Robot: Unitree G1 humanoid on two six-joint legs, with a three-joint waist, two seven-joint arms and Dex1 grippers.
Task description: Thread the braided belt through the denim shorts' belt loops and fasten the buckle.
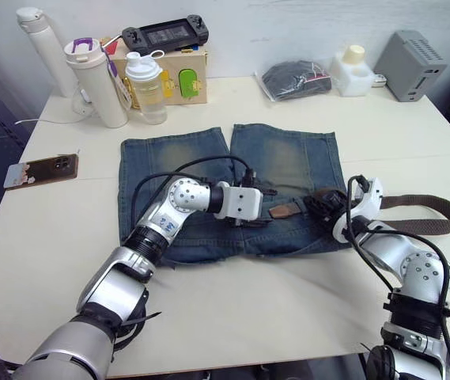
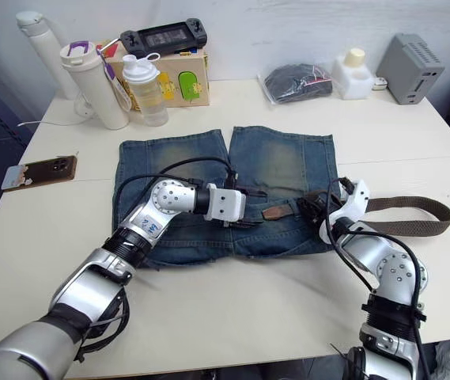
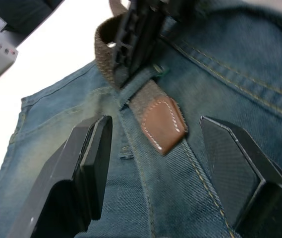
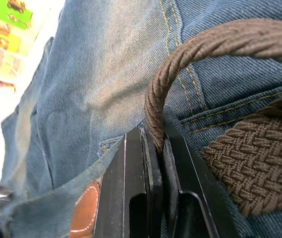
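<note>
Brown braided belt [image 4: 190, 54] pinched in right tool [image 4: 153, 163] (seemingly mid-strap), on denim shorts [image 1: 288, 158].

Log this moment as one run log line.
left gripper: open, flanking tan belt tip | right gripper: shut on braided belt | denim shorts: flat on table | buckle: not fastened

- Table [image 1: 232, 317]: pale top; landmark for all entries.
- Phone [image 1: 41, 170]: flat near the table's left edge.
- White flask [image 1: 41, 46]: upright at the far left corner.
- Tumbler [image 1: 98, 83]: white, purple-handled lid, just right of the flask.
- Shaker bottle [image 1: 147, 89]: clear, white cap, beside the tumbler.
- Wooden box [image 1: 179, 77]: coloured shapes on its front, behind the shaker bottle.
- Game console [image 1: 165, 35]: black, lying on top of the box.
- Black pouch [image 1: 294, 79]: in clear wrap, far centre-right.
- White jug [image 1: 352, 71]: right of the pouch.
- Grey box [image 1: 411, 65]: at the far right corner.
</note>
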